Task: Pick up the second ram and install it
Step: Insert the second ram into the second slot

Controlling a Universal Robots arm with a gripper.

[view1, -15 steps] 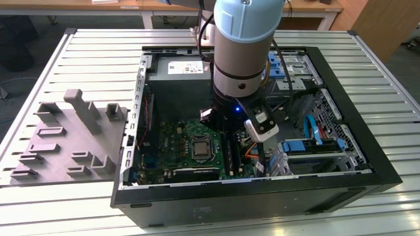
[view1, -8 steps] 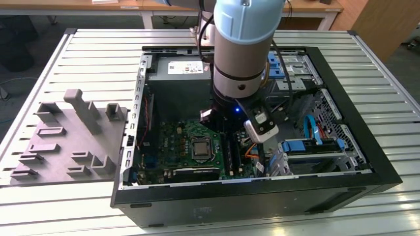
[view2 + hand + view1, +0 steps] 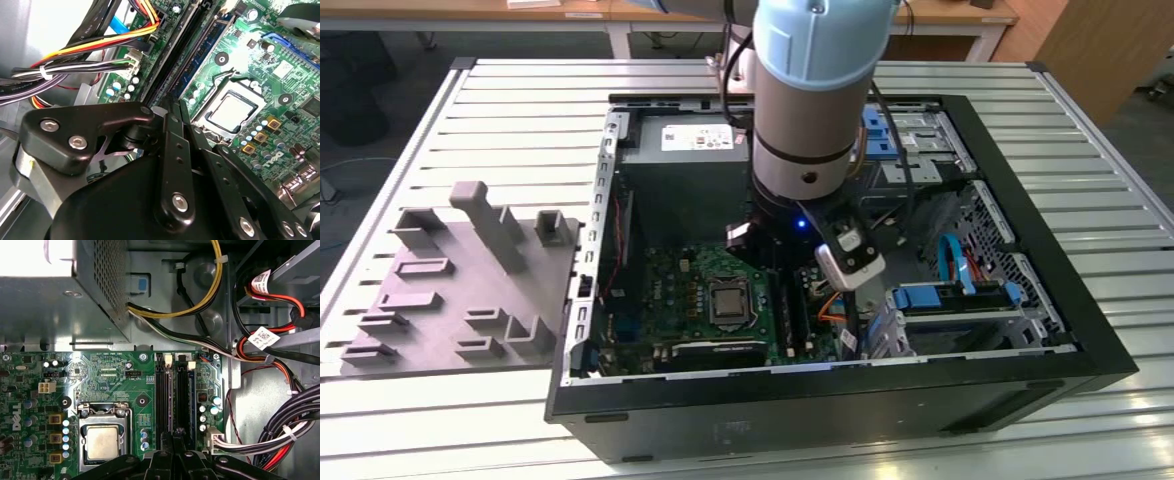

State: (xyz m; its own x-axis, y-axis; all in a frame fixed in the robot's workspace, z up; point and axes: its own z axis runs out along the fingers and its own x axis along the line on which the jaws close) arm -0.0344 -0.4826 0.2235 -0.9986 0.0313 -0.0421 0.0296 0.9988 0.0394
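I am at the seating step: my pincer (image 3: 172,439) is down inside the open computer case (image 3: 1067,335), fingers drawn close and, as I judge it, gripping the second ram (image 3: 177,60) edge-on over the memory slots (image 3: 161,395), just beside the processor socket (image 3: 102,440). Pressing it home calls for keeping the stick square to its slot. White tags (image 3: 263,337) hang on the cables, their print too small to read.
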